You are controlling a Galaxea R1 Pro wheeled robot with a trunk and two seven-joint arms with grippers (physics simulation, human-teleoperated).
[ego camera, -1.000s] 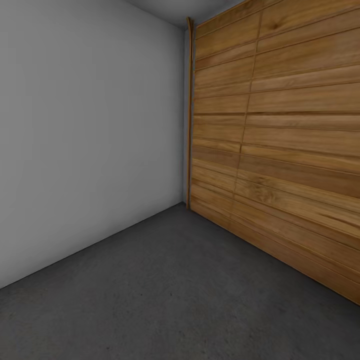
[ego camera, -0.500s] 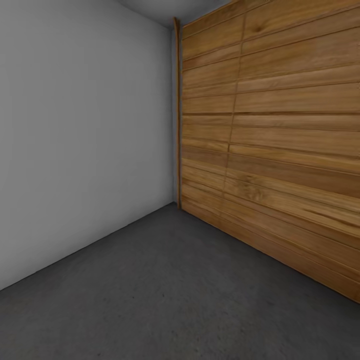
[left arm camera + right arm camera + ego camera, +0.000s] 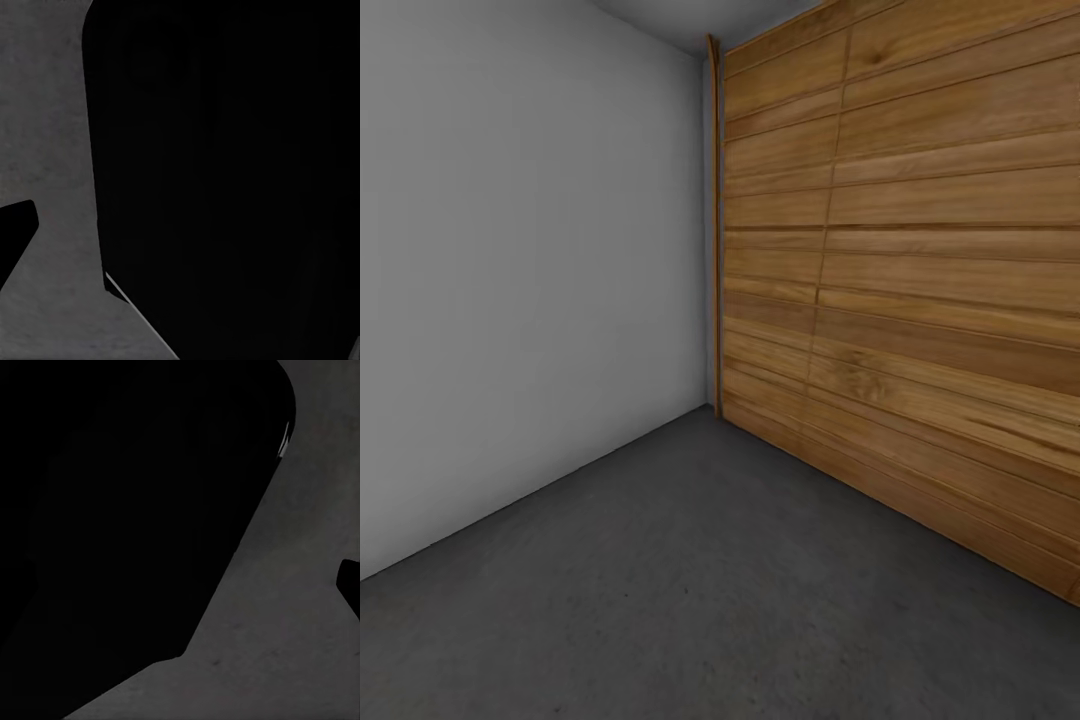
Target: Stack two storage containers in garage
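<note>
The two storage containers are out of view. I am in the garage, facing a corner. The dark grey mottled floor (image 3: pixel 690 600) stretches ahead, and it also shows in the left wrist view as floor (image 3: pixel 45 120) and in the right wrist view as floor (image 3: pixel 300 622). A black fingertip (image 3: pixel 15 232) of the left gripper sits at the frame's edge. A black fingertip (image 3: pixel 349 585) of the right gripper also sits at the frame's edge. Nothing is held near either one. A large black shape, part of my own body, hides the other fingers.
A plain grey-white wall (image 3: pixel 530 270) runs along the left. The wide door of horizontal brown wood planks (image 3: pixel 900 280) closes off the right. They meet at a corner (image 3: pixel 712 250) ahead. Open floor lies between me and both.
The head view swung slightly to the right a second ago, so the corner sits further left in the picture. Over the last half second it has barely shifted.
</note>
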